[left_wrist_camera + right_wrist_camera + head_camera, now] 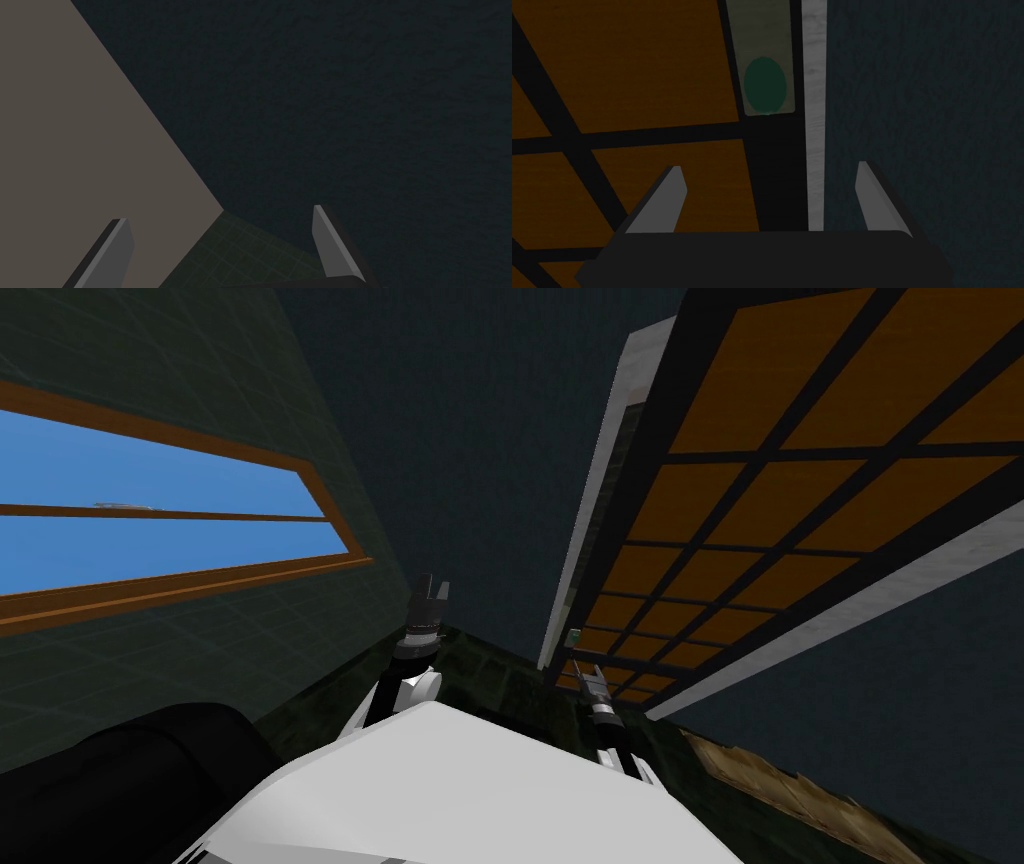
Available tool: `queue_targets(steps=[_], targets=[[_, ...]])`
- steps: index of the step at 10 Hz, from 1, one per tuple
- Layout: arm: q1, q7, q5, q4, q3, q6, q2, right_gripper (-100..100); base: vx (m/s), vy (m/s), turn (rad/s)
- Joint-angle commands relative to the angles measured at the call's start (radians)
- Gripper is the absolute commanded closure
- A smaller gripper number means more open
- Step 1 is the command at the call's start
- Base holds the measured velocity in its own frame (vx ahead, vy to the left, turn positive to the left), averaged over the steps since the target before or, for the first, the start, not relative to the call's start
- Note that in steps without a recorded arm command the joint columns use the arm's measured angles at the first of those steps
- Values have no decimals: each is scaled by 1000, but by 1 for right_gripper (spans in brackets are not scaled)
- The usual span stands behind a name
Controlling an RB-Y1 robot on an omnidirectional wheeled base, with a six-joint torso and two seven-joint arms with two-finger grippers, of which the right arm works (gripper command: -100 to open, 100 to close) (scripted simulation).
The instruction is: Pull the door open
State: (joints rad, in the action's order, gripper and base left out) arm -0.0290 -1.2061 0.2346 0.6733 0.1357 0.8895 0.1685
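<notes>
1. The right gripper (769, 168) has its fingers spread wide, gripping nothing.
2. The green handle (765, 84) sits ahead of them, in line with their gap and untouched.
3. The orange-panelled door (637, 70) carries the handle at its edge.
4. The left gripper (220, 215), well away from the handle, is also spread wide.

One door (780, 503), one window (150, 468) — two tools (430, 588) (585, 673)

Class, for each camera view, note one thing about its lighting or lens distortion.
Head view: rolled, wide lens splays the window and door toward the corners; the window's blue is brightest. Left wrist view: dim, dark wall. Right wrist view: dim too; green knob barely stands out.
</notes>
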Motion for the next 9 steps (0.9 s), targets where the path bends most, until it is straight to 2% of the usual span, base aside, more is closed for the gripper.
queue_targets(steps=[1,2,3,5,6,9], targets=[[-2,-34,5,-6,7,6,2,-100,-80,-39,55],[-3,-19,3,-6,4,4,1,-100,-39,-20,11],[6,-13,-8,-20,20,21,21,-100,143,49,165],[9,-10,-11,-23,24,26,26,-100,159,49,82],[17,0,-20,-35,37,40,43,-100,157,48,130],[32,18,-39,-58,62,68,77,-100,209,44,139]])
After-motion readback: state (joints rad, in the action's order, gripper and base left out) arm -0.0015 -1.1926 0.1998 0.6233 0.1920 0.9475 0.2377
